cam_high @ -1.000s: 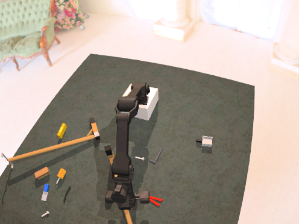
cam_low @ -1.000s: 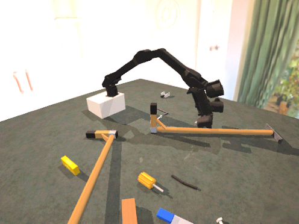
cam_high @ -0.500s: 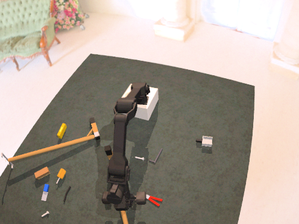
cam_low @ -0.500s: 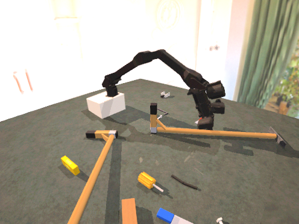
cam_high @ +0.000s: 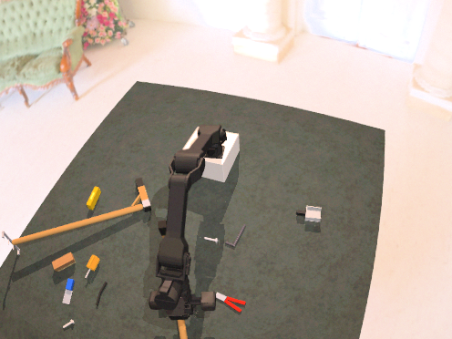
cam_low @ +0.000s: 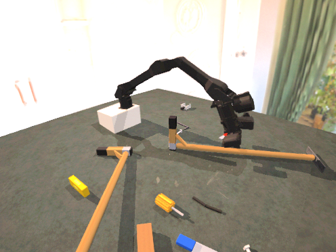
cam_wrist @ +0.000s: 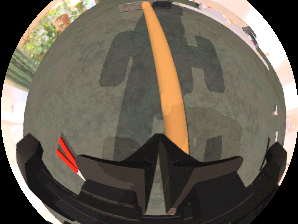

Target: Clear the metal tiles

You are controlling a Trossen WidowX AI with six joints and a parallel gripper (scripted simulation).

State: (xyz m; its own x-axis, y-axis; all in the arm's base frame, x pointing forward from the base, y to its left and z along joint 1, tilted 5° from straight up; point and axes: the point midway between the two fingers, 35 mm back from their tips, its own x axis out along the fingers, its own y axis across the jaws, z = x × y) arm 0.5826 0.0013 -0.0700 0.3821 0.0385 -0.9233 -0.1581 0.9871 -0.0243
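Observation:
A long wooden-handled tool [cam_high: 182,329] [cam_low: 271,154] [cam_wrist: 172,107] has an upright grip block [cam_high: 162,227] [cam_low: 173,133] at one end and a flat grey blade [cam_low: 316,160] [cam_wrist: 131,7] at the other. A second long wooden-handled tool [cam_high: 77,224] [cam_low: 103,203] lies to the left in the top view, with a thin cross-piece [cam_high: 10,242] at its end. Which is the scraper I cannot tell. My gripper [cam_high: 179,313] [cam_low: 232,145] [cam_wrist: 159,139] is shut and empty, low beside or over the first handle. Whether it touches is hidden. I cannot make out the steel plate, tiles or catch box.
Red-handled pliers [cam_high: 234,302] [cam_wrist: 67,156] lie beside the gripper. A screw [cam_high: 210,239] and a grey L-shaped rod [cam_high: 237,238] lie nearer the white base block [cam_high: 216,169] [cam_low: 118,118]. A yellow block [cam_high: 94,198] [cam_low: 78,185], orange-handled screwdriver [cam_high: 92,262] [cam_low: 165,202] and brown block [cam_high: 63,261] [cam_low: 145,237] lie left.

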